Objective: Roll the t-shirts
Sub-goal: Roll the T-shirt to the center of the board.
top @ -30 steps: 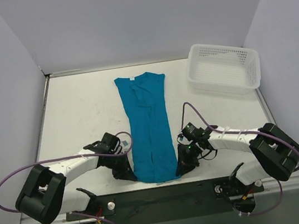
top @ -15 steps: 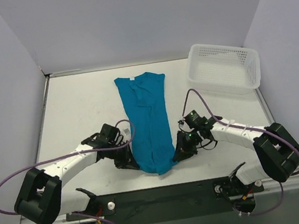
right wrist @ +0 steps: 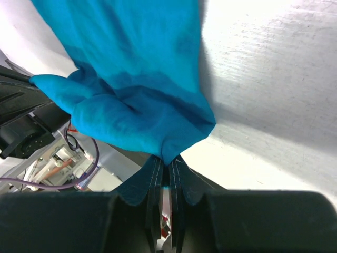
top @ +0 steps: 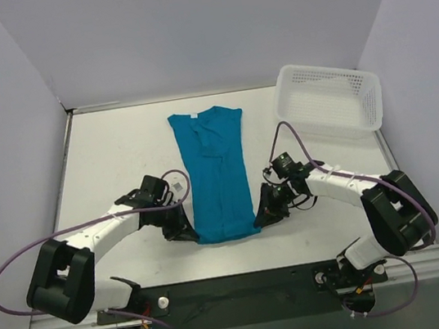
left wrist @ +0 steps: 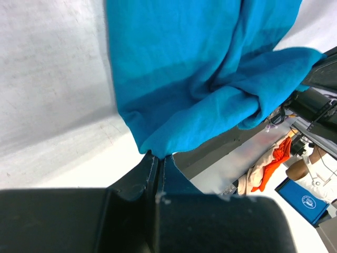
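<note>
1. The t-shirt [top: 216, 169] lies folded into a long narrow strip down the middle of the surface [top: 112, 164]. Its collar is at the far end and its hem points toward the arms. The white basket [top: 327, 99] stands well apart at the far right.
2. The left fingers [top: 184, 233] are clenched on the near left corner of the hem, and the right fingers [top: 265, 217] on the near right corner. Both wrist views show blue cloth pinched between closed tips, with the raised hem bunching and sagging between the two grips.
3. The cloth looks light, soft and limp. It will probably not hold a shape, and its layers may slip over one another or drag on the smooth surface. The two hem corners seem the right hold: pinched through every layer and kept level with each other, so the first turn starts straight.
4. A second ago the hem lay close to the near edge of the surface. Now it has been carried toward the collar, so the strip looks shorter. Both arms have reached farther forward. The collar end and the basket have not shifted.
</note>
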Tool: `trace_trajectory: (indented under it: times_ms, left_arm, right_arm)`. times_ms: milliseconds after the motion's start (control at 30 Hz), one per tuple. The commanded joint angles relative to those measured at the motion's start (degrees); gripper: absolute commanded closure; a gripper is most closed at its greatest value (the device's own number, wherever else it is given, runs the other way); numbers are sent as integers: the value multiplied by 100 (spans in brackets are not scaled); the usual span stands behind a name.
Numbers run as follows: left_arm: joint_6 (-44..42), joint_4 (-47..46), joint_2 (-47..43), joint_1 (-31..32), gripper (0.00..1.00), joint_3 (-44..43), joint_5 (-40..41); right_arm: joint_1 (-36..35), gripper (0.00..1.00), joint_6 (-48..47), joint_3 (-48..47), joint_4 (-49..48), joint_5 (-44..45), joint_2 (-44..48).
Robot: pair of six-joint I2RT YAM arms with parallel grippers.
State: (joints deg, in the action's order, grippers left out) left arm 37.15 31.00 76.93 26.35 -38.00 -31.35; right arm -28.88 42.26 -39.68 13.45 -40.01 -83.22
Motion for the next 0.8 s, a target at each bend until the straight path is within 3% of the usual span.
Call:
trace_trajectory:
  times_ms: [0,333,400,433,467,533,567,767]
  left_arm:
    - [187,-551,234,-103,100,-208,-107]
    - [232,-719,420,-191,99,-164,-91]
    - [127,-535,376,-218,88,-234,-20]
    - [91,-482,358,-235,81,-278,-11]
    - [65,-377,297,-279,67,-296,15]
    - [12,-227,227,-358,56,-331,94]
    - [-127,-105,113,-428,54,-348,190]
    - [-724,2,-423,-578,52,-462,104]
  right_arm:
    - [32,100,1,-163,-52,-94,-247]
    - [146,98,2,-215,-247,-165,-555]
    - [164,88,-60,-277,-194,-122,-529]
    - [172,85,-147,-364,-142,-104,-520]
    - [181,79,-183,-408,-45,-77,-476]
    - [199,71,-279,-479,34,36,-406]
    - [199,66,-410,-531,95,72,-327]
    - [295,58,-1156,-689,587,589,182]
